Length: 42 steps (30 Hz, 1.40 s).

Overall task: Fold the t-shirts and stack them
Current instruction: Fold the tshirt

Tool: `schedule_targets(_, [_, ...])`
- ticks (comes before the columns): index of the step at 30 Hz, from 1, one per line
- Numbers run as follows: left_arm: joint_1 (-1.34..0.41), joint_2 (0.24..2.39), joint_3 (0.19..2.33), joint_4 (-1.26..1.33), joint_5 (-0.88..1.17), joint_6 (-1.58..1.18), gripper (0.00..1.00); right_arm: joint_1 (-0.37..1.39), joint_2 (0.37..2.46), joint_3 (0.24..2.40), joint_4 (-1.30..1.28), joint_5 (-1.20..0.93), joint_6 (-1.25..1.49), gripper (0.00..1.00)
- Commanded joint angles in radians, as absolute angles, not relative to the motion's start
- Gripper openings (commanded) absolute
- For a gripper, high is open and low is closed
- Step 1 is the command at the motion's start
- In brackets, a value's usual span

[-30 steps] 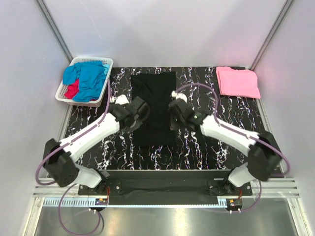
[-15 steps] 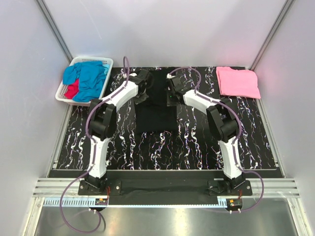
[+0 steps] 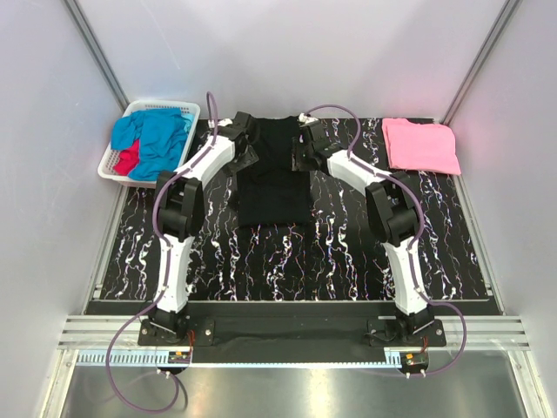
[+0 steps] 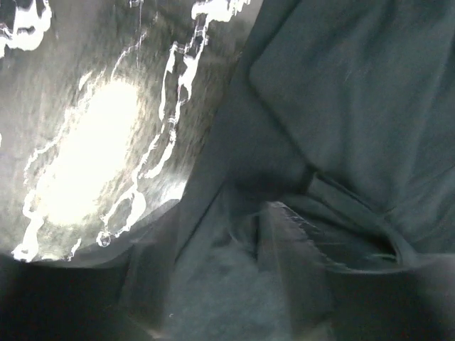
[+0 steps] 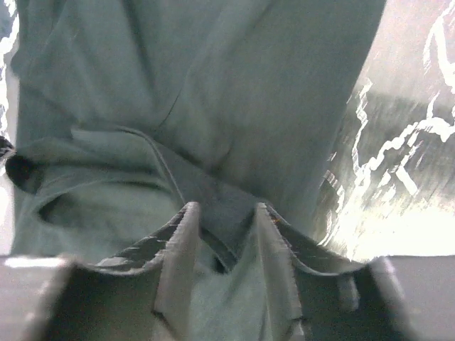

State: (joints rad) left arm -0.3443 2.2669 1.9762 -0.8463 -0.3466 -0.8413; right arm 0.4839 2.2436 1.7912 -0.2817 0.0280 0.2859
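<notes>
Claws at the far edge of the desk (image 3: 348,252) to flatten my fold in the large black cloth t-shirt (image 3: 274,187); right claw (image 5: 226,213) parted, left claw (image 3: 244,139) unclear.

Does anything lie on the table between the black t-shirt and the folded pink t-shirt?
Nothing visible lies on the black marbled table between the large black cloth t-shirt and the folded pink cloth t-shirt; only the robot's own right arm reaches across above it.

You have a plain black t-shirt (image 3: 274,174) at upper centre, on a black table (image 3: 348,261) veined with white marbling. At upper right lies a plain pink t-shirt (image 3: 421,145). At upper left, a white basket (image 3: 161,105) shows a bright blue t-shirt (image 3: 159,138) and a red t-shirt (image 3: 128,161).
</notes>
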Motion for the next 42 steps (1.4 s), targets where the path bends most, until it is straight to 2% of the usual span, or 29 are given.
schedule_targets(1, [-0.319,2.283,2.029,-0.792,-0.368,-0.811,0.73,0.454,2.286,1.864,-0.245,0.018,0.287,0.47])
schedule_targets(3, [-0.308,2.280,2.037,-0.781,-0.374,-0.815,0.92,0.449,2.299,1.890,-0.252,0.026,0.298,0.54])
schedule_targets(4, [-0.301,2.279,2.040,-0.781,-0.373,-0.818,0.95,0.448,2.298,1.891,-0.249,0.040,0.299,0.55])
schedule_targets(10, [-0.298,2.226,1.977,-0.763,-0.335,-0.816,0.99,0.448,2.237,1.842,-0.227,0.098,0.284,0.52])
schedule_targets(16, [-0.298,2.111,1.820,-0.724,-0.253,-0.798,0.99,0.448,2.074,1.648,-0.115,0.213,0.294,0.53])
schedule_targets(24, [-0.305,2.000,1.691,-0.655,-0.164,-0.753,0.98,0.448,1.954,1.490,-0.064,0.184,0.345,0.52])
schedule_targets(27, [-0.308,1.979,1.661,-0.650,-0.135,-0.746,0.98,0.448,1.945,1.477,-0.078,0.112,0.359,0.52])
schedule_targets(30, [-0.316,1.959,1.640,-0.652,-0.109,-0.742,0.98,0.451,1.948,1.479,-0.106,0.036,0.373,0.47])
schedule_targets(31, [-0.324,1.954,1.635,-0.652,-0.103,-0.742,0.97,0.451,1.950,1.485,-0.130,0.019,0.373,0.40])
schedule_targets(33, [-0.333,1.934,1.614,-0.650,-0.071,-0.744,0.96,0.459,1.959,1.497,-0.161,0.003,0.373,0.32])
schedule_targets(34, [-0.348,1.931,1.605,-0.652,-0.060,-0.744,0.93,0.465,1.963,1.514,-0.202,-0.039,0.373,0.24])
schedule_targets(37, [-0.392,1.925,1.574,-0.650,-0.025,-0.747,0.86,0.489,1.977,1.523,-0.265,-0.049,0.371,0.17])
schedule_targets(40, [-0.416,1.930,1.536,-0.644,-0.028,-0.772,0.75,0.517,1.971,1.491,-0.281,-0.075,0.370,0.17])
schedule_targets(42, [-0.416,1.942,1.510,-0.641,-0.020,-0.790,0.73,0.523,1.973,1.479,-0.297,-0.109,0.377,0.19])
